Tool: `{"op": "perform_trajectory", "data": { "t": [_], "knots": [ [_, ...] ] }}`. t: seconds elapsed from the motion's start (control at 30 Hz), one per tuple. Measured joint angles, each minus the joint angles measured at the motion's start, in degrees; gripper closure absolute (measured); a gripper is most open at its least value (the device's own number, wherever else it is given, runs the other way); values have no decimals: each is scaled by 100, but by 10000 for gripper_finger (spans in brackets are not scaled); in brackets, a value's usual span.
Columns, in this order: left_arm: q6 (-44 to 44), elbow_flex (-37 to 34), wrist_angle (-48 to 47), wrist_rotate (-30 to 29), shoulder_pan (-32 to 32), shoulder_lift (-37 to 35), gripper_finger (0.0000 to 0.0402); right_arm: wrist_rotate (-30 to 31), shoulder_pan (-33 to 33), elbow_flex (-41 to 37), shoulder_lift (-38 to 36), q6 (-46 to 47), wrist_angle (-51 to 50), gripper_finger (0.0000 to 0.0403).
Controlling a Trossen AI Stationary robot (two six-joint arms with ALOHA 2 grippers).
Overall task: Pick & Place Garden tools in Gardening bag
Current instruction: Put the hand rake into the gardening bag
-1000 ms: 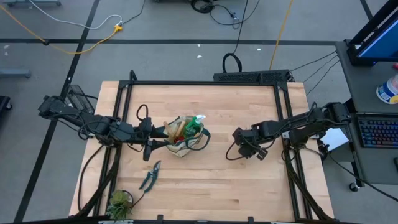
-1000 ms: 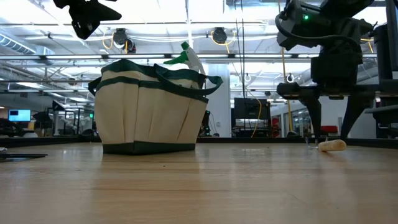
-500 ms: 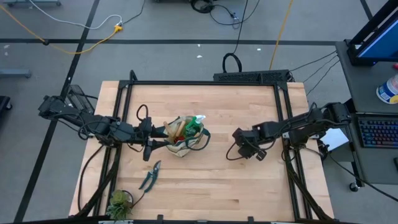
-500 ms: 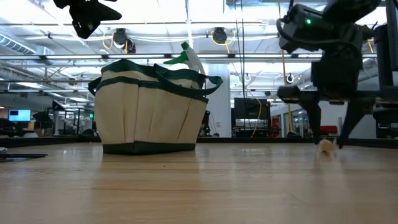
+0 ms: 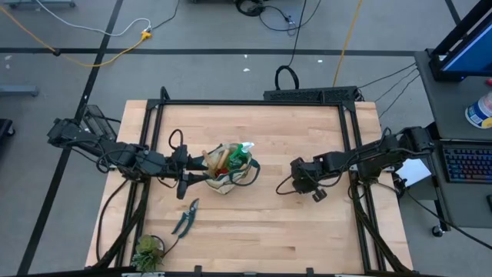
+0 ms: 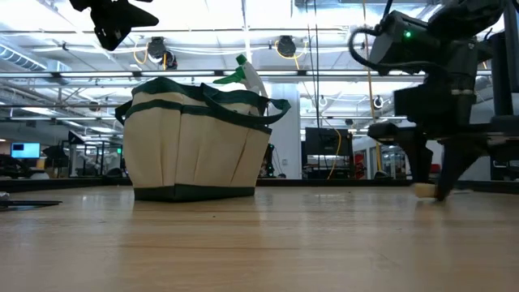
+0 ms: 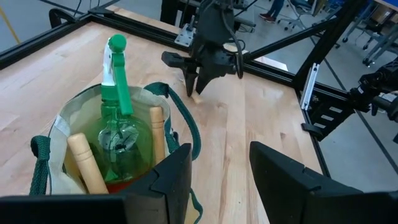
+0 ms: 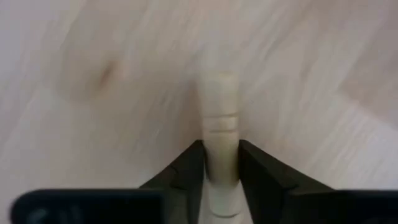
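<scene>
The beige gardening bag with green trim stands on its base at the table's middle left; a green spray bottle and two wooden handles stick up out of it. My left gripper is open and empty, above the bag's left side. My right gripper is down at the table right of the bag, shut on a wooden-handled tool. The tool's metal end is hidden. Pruning shears lie flat near the front left. My right gripper pinches the tool's pale wooden handle between its two fingers, which lie on the handle's two sides, across it. The fingers point down from above. The handle lies on the table.
A small green leafy plant sits at the front left corner. A black frame runs along the table's far and side edges. Bare wood lies between the bag and my right gripper.
My right gripper has come down to the table, onto the wooden handle, and its fingers have drawn in on either side of it. The handle still lies on the table.
</scene>
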Motion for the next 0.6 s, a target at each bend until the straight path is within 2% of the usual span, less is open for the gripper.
{"op": "perform_trajectory", "data": {
  "t": [0.1, 0.33, 0.6],
  "knots": [
    [0, 0, 0, 0, 1, 0, 236, 11, 0, 2, 0, 369, 220, 343],
    [-2, 0, 0, 0, 1, 0, 236, -1, 0, 246, -55, 1324, 552, 343],
    [-3, 0, 54, 0, 1, -2, 236, -451, 0, 880, -477, 2132, 1258, 343]
  ]
}}
